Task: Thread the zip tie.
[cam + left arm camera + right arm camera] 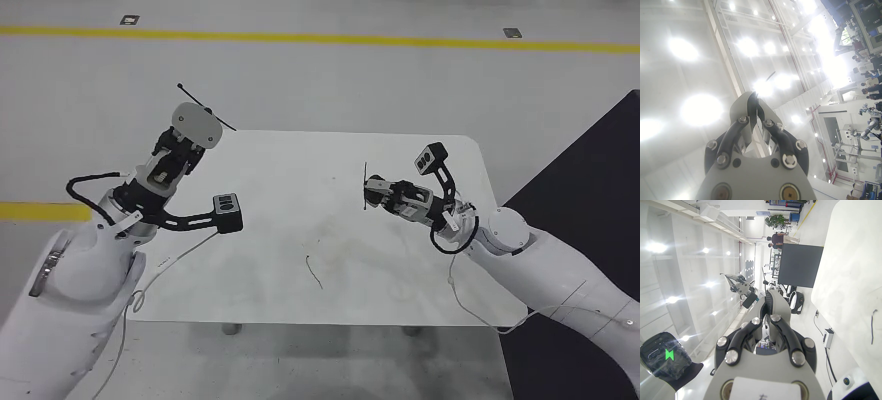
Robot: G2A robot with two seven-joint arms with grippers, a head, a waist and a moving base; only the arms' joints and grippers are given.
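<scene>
My left gripper point(197, 118) is raised over the far left corner of the white table point(300, 180), shut on a black zip tie point(212, 112) that sticks out on both sides of its fingers. One end of that zip tie point(770, 75) shows beyond the closed left gripper point(755, 94). My right gripper point(372, 190) hovers over the table's right half, shut on a second thin black zip tie point(365, 178) held roughly level. That strip point(763, 275) sticks out from the closed right gripper point(767, 293). The two grippers are far apart.
A third black zip tie point(314, 271) lies loose on the table near the front middle, and this loose tie point(872, 328) also appears in the right wrist view. A dark panel point(600, 180) stands off the table's right edge.
</scene>
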